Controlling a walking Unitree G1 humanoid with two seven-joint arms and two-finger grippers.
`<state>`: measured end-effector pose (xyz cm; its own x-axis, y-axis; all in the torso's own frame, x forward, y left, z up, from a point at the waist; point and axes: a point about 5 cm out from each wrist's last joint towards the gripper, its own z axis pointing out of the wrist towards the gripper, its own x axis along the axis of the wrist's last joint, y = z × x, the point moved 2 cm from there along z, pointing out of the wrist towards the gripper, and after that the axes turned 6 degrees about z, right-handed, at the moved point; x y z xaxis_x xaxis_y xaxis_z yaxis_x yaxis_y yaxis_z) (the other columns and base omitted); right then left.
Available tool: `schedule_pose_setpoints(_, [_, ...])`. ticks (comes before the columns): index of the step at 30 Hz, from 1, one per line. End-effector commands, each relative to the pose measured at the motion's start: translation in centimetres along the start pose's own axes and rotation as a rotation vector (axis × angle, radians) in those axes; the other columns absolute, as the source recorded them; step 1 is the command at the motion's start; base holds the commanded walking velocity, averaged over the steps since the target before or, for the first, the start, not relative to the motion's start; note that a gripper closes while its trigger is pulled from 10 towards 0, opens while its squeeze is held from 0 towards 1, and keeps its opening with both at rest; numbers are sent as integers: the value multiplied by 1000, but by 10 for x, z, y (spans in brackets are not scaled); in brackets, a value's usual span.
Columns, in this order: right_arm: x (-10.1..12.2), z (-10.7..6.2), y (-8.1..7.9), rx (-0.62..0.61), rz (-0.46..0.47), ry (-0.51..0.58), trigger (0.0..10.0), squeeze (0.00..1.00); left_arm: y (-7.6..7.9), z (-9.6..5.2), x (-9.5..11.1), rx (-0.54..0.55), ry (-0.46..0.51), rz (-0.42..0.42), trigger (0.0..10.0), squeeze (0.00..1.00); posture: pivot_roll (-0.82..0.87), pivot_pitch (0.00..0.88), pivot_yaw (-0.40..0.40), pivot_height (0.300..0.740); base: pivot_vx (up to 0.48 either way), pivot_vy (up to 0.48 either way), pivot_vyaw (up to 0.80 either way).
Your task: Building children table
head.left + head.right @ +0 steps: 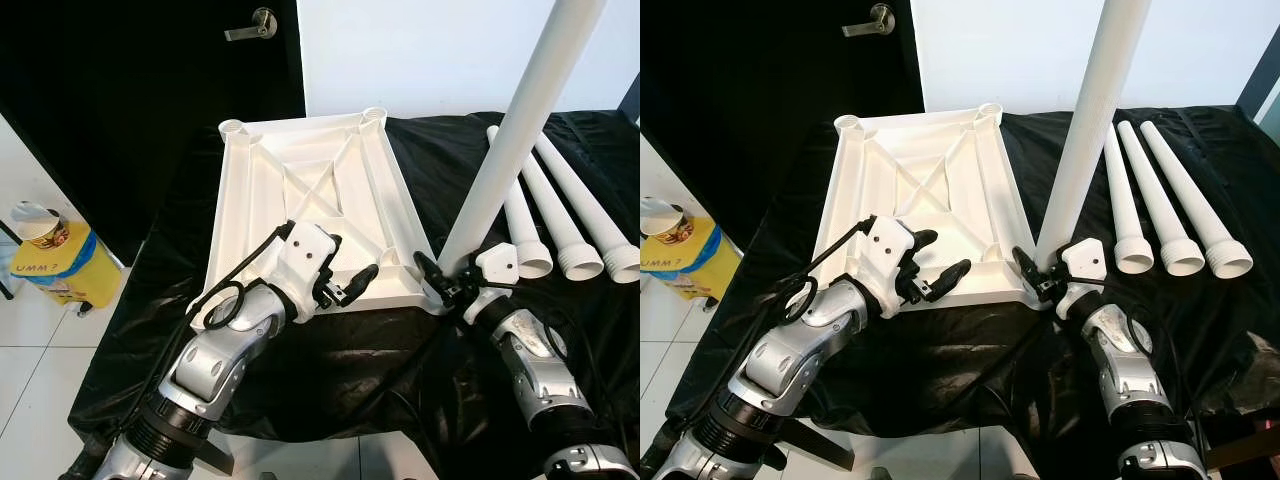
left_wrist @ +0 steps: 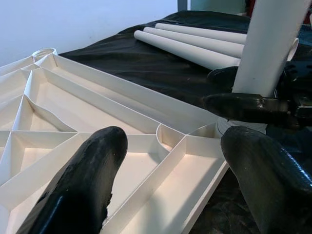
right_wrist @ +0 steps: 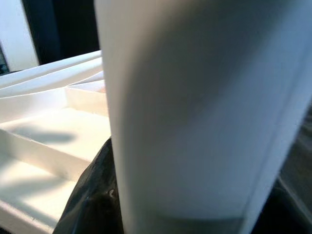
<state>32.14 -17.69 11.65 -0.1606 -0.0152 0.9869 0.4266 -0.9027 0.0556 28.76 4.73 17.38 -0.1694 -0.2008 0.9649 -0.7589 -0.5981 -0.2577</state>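
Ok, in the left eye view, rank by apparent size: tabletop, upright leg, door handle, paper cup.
1. Tabletop, largest.
2. Upright leg, held by the right gripper; it runs out of frame and nears the camera, so its rank is unsure.
3. Paper cup.
4. Door handle, close to the cup.

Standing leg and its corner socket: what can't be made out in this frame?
- Leg top: cut off by the upper edge in both eye views.
- Whether its foot is seated in the tabletop corner socket: the right gripper hides the joint in the eye views.
- Right wrist view: blurred leg close to the lens hides the socket and part of the fingers.
- Left gripper: open, hovering over the tabletop edge.
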Motion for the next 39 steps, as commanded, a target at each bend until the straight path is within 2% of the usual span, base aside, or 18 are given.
schedule_pose_setpoints(1, [-20,-6,-1,-64,42,-91,10000,0,11,-1,0,-128,6,2,10000,0,0,26,48,740,0,0,0])
schedule_pose_setpoints(3, [-20,-6,-1,-64,42,-91,10000,0,11,-1,0,-128,6,2,10000,0,0,26,48,740,0,0,0])
schedule_pose_setpoints(6, [-25,-4,-9,-179,83,-101,10000,0,13,-1,0,-131,6,0,10000,0,-2,21,46,740,0,0,0])
schedule_pose_setpoints(9, [-25,-3,-12,-202,89,-100,10000,0,13,-1,0,-132,7,-1,10000,0,-2,21,45,740,0,0,0])
schedule_pose_setpoints(13, [-29,-4,-22,-347,119,-110,10000,0,15,0,0,-135,9,-2,10000,0,-7,19,44,740,0,0,0])
schedule_pose_setpoints(14, [-29,-4,-22,-347,119,-110,10000,0,15,0,0,-135,9,-2,10000,0,-7,19,44,740,0,0,0])
schedule_pose_setpoints(15, [-30,-5,-23,-411,123,-111,10000,0,15,0,0,-137,10,-3,10000,0,-9,19,43,740,0,0,0])
schedule_pose_setpoints(17, [-30,-5,-23,-411,123,-111,10000,0,15,0,0,-137,10,-3,10000,0,-9,19,43,740,0,0,0])
schedule_pose_setpoints(18, [-30,-7,-23,-483,131,-108,10000,0,16,0,0,-138,11,-4,10000,0,-10,18,43,740,0,0,0])
schedule_pose_setpoints(19, [-30,-7,-23,-483,131,-108,10000,0,16,0,0,-138,11,-4,10000,0,-10,18,43,740,0,0,0])
schedule_pose_setpoints(20, [-30,-9,-25,-550,140,-101,10000,0,16,1,0,-141,11,-5,10000,0,-10,18,44,740,0,0,0])
schedule_pose_setpoints(22, [-30,-9,-30,-606,157,-106,10000,0,17,1,0,-144,13,-6,10000,0,-13,16,46,740,0,0,0])
schedule_pose_setpoints(28, [-29,-7,-39,-599,170,-113,10000,0,17,2,0,-146,13,0,10000,0,-15,17,45,740,0,0,0])
schedule_pose_setpoints(39, [-21,-7,-36,-619,135,-98,10000,0,16,4,2,-133,18,-5,10000,0,-36,45,37,740,0,0,0])
